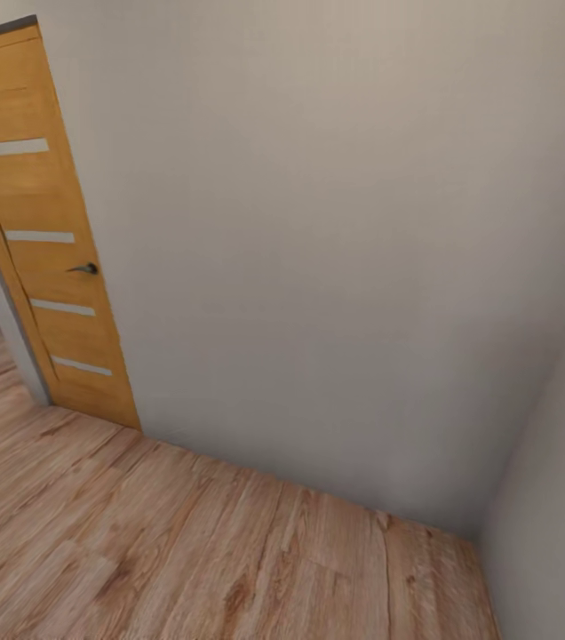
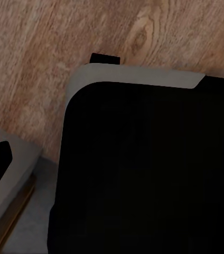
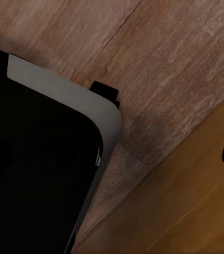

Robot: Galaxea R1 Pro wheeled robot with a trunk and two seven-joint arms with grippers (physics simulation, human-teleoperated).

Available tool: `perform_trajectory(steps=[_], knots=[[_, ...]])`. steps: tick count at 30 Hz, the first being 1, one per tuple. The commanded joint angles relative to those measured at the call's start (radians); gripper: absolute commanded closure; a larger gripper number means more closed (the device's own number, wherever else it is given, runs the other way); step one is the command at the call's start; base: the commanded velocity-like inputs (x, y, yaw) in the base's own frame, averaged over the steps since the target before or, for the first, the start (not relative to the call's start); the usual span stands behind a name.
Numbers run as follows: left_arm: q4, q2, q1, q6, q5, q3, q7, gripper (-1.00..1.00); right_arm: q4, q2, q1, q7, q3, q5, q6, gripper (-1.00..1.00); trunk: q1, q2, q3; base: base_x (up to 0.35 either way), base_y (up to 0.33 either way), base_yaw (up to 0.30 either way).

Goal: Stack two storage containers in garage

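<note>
Facing a wooden door [image 1: 47, 240] and bare wall [image 1: 336, 249], neither bin is seen carried; jaws' state cannot be told.

Soft, even light (slightly blurry)

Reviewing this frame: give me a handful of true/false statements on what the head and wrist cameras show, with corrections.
1. A wooden door stands at the left of the head view. True.
2. The floor is dark grey concrete. False: it is light wood plank.
3. The door has a dark handle. True.
4. A red-orange bin sits by the wall. False: bare floor meets that plain pale wall.
5. The left wrist view looks down on wood planks. True.
</note>
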Motion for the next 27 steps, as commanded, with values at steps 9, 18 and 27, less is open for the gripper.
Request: perform_trajectory(steps=[9,18,27], knots=[[0.0,0.001,0.0,-0.001,0.007,0.001,0.001,-1.0,0.003,0.0,-0.001,0.005,0.007,-0.012,-0.006,-1.0,0.0,-0.001,-0.001,0.0,0.0,0.032],[0.0,0.001,0.0,-0.001,0.007,0.001,0.001,-1.0,0.003,0.001,-0.001,0.005,0.007,-0.012,-0.007,-1.0,0.0,-0.001,-0.001,0.0,0.0,0.0],[0.0,0.002,0.0,-0.001,0.007,0.001,0.001,-1.0,0.003,0.002,-0.001,0.005,0.007,-0.012,-0.002,-1.0,0.0,-0.001,-0.001,0.194,0.0,0.0]])
